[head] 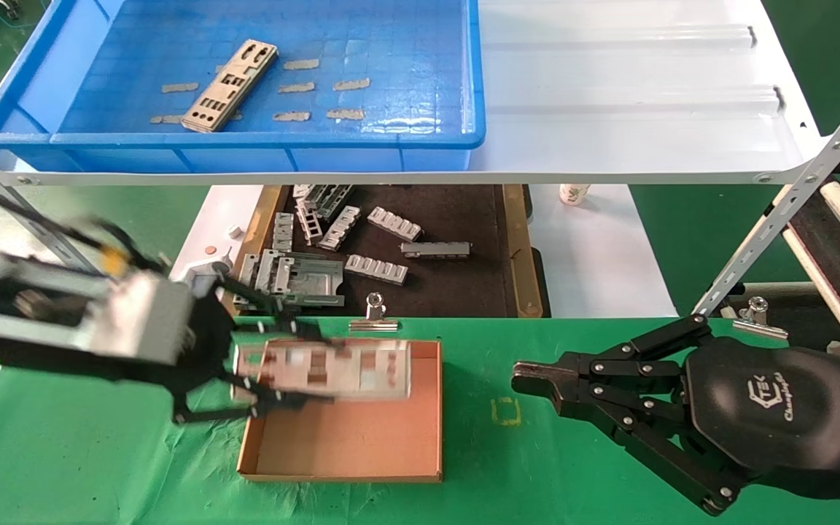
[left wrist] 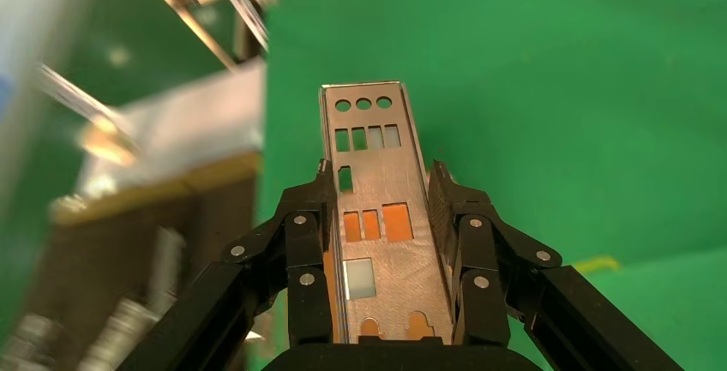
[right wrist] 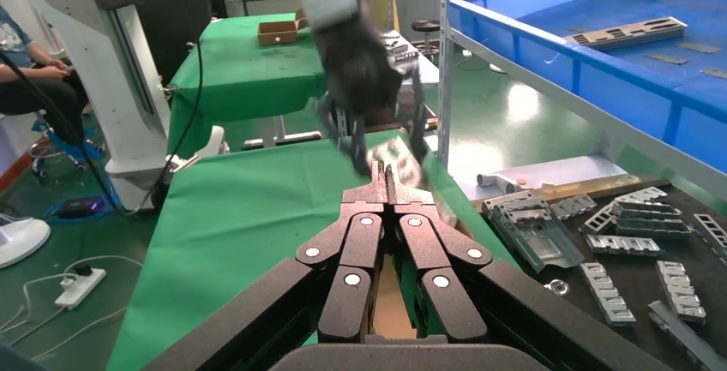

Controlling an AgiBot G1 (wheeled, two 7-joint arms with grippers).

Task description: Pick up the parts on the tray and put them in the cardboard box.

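While my left claw point(left wrist: 386, 234) grips one part point(left wrist: 377, 208) above the cardboard box point(head: 351, 445), another part point(head: 230, 85) lies in the tray point(head: 259, 149); my right claw point(head: 529, 380) rests closed.

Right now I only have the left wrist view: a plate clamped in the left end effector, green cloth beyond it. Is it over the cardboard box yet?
Observer: Yes. In the head view, the left end effector holds the plate above the far side of the cardboard box.
Operator: How many plates are left on the tray?
Observer: One plate lies in the blue tray, among beige tape scraps.
Operator: Is the right arm in my way?
Observer: No. The right end effector is shut and sits over the green cloth, to the right of the box and apart from it.
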